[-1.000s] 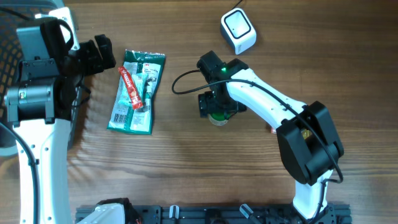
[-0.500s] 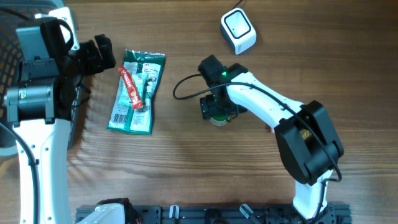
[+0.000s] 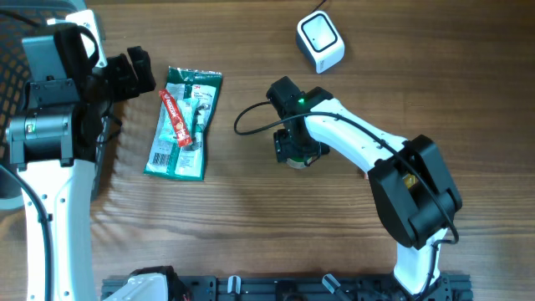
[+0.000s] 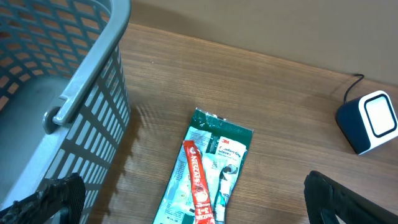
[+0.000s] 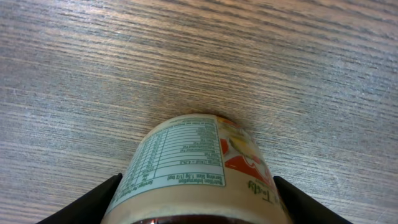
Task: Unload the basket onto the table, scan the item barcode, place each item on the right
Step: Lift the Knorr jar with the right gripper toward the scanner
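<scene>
The jar [image 5: 186, 163] sits on the table [image 3: 251, 234] right under the right gripper [image 3: 295, 150]. Its fingers [image 5: 93, 202] stand on both sides of the jar, very close, I think so they can pinch it and lift it, but I cannot tell if they squeeze it. The scanner [image 3: 320, 40] waits at the far edge, well apart, so the jar must be carried there, and the left gripper [image 3: 140, 73] stays wide open and holds nothing by the basket [image 4: 56, 74], likely to keep out of the way.

Jar [image 5: 193, 165] lower part cut off; label print [image 5: 177, 158] likely unreadable.
</scene>
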Available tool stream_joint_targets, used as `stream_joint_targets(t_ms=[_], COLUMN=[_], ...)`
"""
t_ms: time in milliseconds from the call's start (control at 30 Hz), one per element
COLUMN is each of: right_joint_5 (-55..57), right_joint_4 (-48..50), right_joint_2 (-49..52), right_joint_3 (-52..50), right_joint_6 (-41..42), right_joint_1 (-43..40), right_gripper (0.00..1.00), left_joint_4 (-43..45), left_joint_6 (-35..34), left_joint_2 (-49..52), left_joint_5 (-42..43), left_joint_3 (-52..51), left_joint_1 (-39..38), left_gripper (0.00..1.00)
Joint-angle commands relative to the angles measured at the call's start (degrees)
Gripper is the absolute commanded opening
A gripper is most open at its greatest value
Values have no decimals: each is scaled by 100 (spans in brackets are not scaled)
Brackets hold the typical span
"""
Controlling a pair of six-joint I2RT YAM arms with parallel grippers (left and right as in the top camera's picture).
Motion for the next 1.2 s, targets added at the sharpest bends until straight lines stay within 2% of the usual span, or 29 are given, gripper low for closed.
stream_joint_targets(t_ms=[0,433,1167], right_joint_5=[-79,-83,-317], right_joint_4=[-35,-804,-1025], right_joint_2=[-101,-1827,-1867], right_joint_3=[-44,-44,-46], right_joint_6=[181,13,-149], right_joint_1=[24,22,22], right_gripper=[70,68,68], left_joint_4=[13,13,13], left_joint_6=[48,48,46], left_joint_2=[9,9,9], left_joint_5=[-33,-33,-33], left_joint_3=[48,48,48], left_joint_1=[15,15,15], left_gripper=[100,100,100])
